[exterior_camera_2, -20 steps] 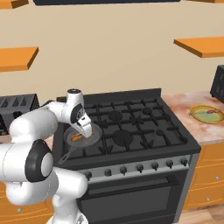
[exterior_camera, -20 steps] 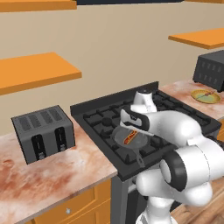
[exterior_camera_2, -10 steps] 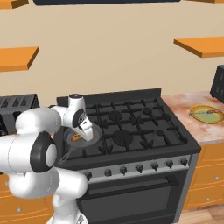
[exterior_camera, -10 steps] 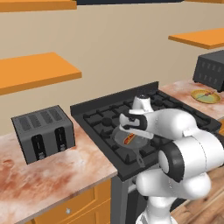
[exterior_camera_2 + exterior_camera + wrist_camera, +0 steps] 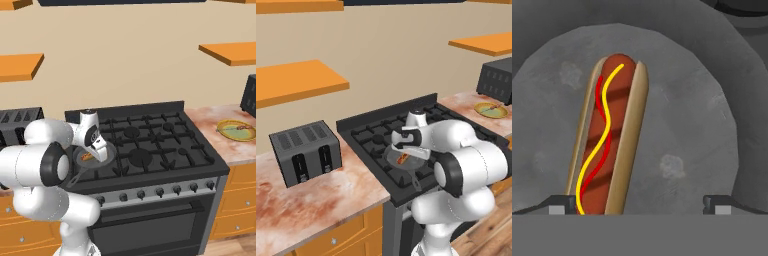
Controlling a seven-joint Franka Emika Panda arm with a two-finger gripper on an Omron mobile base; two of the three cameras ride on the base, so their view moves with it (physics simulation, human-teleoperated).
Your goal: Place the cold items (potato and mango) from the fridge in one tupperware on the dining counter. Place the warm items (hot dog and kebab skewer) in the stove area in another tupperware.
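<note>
Over the front left burner of the stove [image 5: 150, 150], we find the gripper [image 5: 412, 148] with jaws fully apart, poised above the hot dog [image 5: 609, 135] lying in a dark pan [image 5: 682, 125]. We judge the main risk to be misalignment: the hot dog sits toward one fingertip [image 5: 562, 204], not centred, so closing could nudge or roll it, or scrape the pan.

Black stove [image 5: 150, 150] in the middle, a round grey pan [image 5: 692, 125] sitting on its front-left burner. Marbled counter [image 5: 311, 200] to the stove's left, carrying a dark toaster [image 5: 305, 152]. More counter [image 5: 220, 131] to the right, with a yellow plate [image 5: 235, 129] resting on top.
</note>
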